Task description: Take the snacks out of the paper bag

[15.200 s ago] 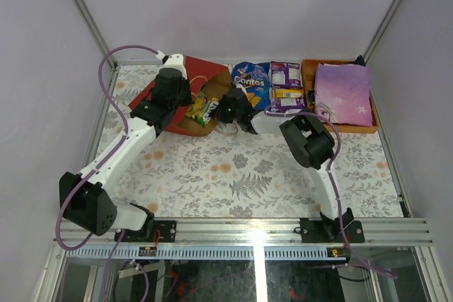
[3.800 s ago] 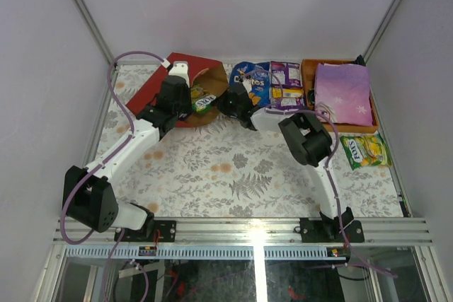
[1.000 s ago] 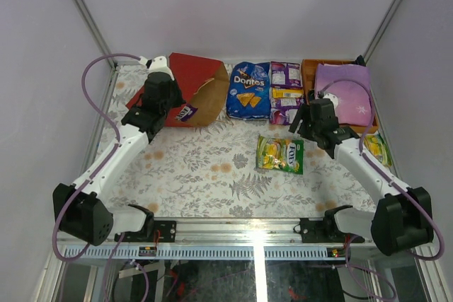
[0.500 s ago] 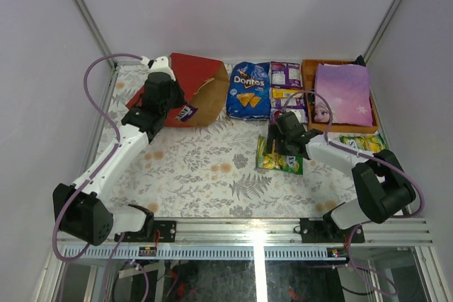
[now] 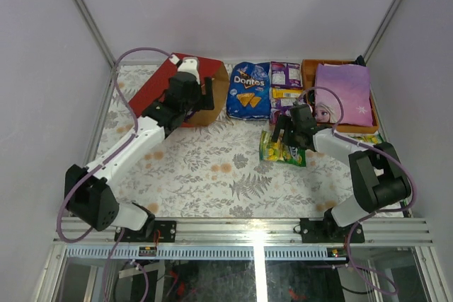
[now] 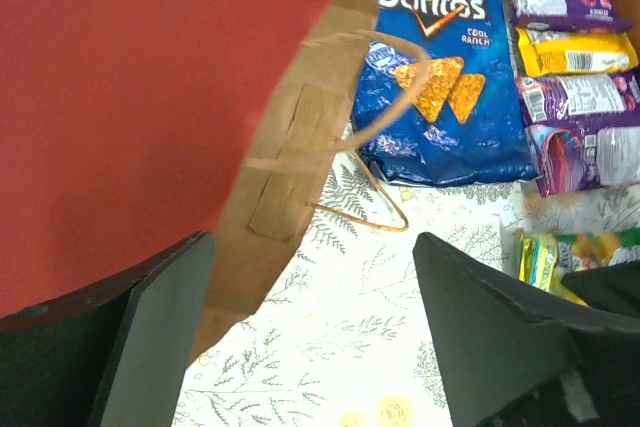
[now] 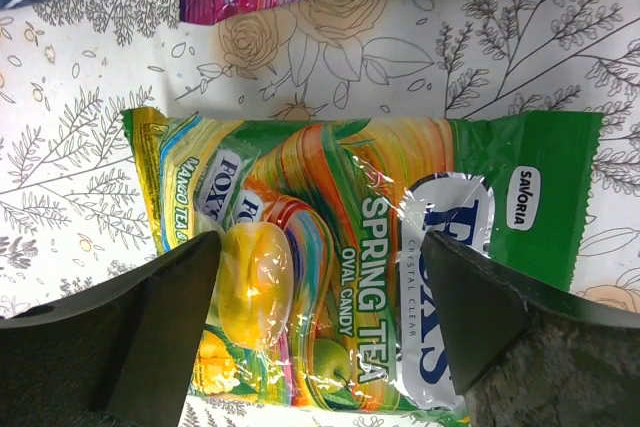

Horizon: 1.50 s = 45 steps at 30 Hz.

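Green candy pack (image 7: 350,247): directly under my right gripper (image 7: 318,292), long axis jaw to jaw.
Right jaws: wide, empty.
Left gripper (image 6: 315,327): wide, empty, paper bag (image 6: 130,87) mouth upper left.

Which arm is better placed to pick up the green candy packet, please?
Right. The right gripper hovers, jaws open, over the green candy packet, a finger on either side, while the left gripper is at the mouth of the paper bag.

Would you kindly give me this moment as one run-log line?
left fingers: open at bag mouth | right fingers: open over candy pack | Doritos: out, on table
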Each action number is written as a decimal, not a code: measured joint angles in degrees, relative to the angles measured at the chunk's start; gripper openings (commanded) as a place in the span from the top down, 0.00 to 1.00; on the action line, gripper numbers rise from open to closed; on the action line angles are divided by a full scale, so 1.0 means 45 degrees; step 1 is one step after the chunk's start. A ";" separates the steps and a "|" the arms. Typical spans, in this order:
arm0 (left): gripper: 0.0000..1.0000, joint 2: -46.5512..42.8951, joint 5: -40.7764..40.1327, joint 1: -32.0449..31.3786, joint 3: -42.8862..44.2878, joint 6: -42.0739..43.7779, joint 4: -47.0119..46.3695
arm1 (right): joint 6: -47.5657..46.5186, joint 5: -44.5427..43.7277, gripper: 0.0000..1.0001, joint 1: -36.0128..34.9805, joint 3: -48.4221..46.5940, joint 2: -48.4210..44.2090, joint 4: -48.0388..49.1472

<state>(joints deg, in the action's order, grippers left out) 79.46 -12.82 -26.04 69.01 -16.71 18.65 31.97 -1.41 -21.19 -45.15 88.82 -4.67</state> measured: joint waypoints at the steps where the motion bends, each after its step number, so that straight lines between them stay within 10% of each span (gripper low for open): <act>1: 0.14 0.0219 -0.0238 -0.0389 0.0155 0.0209 0.0073 | 0.0029 0.0078 0.10 0.0180 0.0005 -0.0015 0.0053; 23: 0.10 0.3424 -0.5163 -0.2628 0.4056 0.4323 0.0058 | -0.0160 0.1549 0.09 0.0296 0.0937 -0.1549 0.0364; 45: 0.60 0.4488 -0.3497 -0.1171 0.4935 0.4177 0.1778 | -0.0277 0.2249 0.11 0.0296 0.1010 -0.1574 0.0559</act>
<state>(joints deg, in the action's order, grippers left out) 99.66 -28.56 -31.31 91.22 2.09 26.65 30.72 8.71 -19.86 -40.60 81.73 -2.15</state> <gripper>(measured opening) 0.539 0.895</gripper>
